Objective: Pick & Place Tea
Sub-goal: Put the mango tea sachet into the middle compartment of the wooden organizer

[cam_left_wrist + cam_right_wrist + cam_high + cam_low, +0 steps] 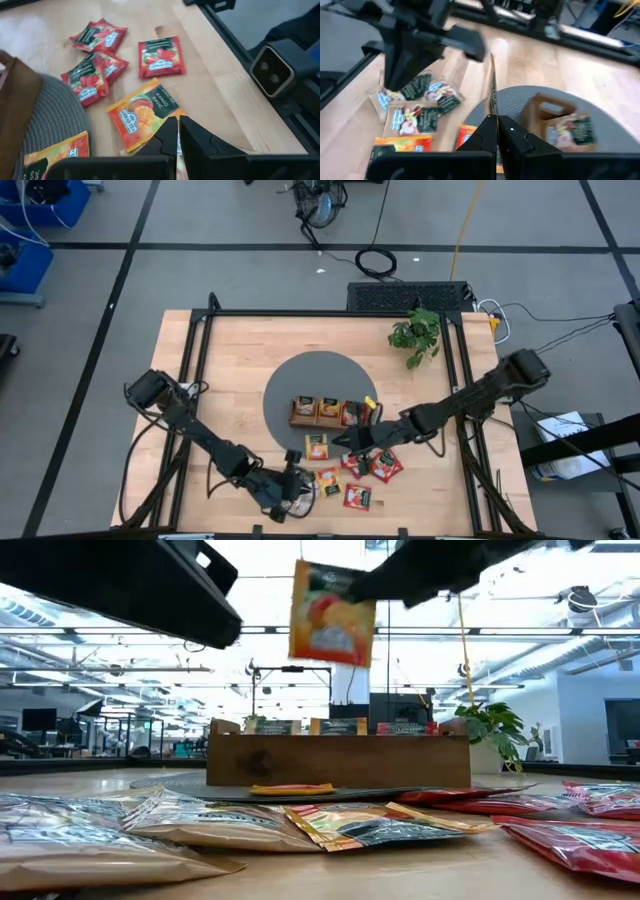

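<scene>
My right gripper (352, 442) hangs above the table, just near of the wooden tray (325, 412), shut on an orange-yellow tea sachet (332, 627). My left gripper (290, 492) hovers near the table's front edge over pale sachets (405, 120). Its fingers (178, 125) stand together and nothing shows hanging from them. Red sachets (385, 465) and orange ones (328, 477) lie flat on the wood between the two grippers. Several sachets stand in the tray's compartments. My right gripper pinches the orange-yellow sachet by its upper edge (362, 585) between its two fingers. The fingers come from the table's right, slanting a little down. The sachet hangs below them, nearly upright and clear of the table; in the right wrist view only its thin edge (493, 85) shows.
The tray stands on a round grey mat (300, 375) at the table's middle. A small green plant (417, 335) stands at the far right. A black frame (200, 350) runs along the table's left, far and right sides.
</scene>
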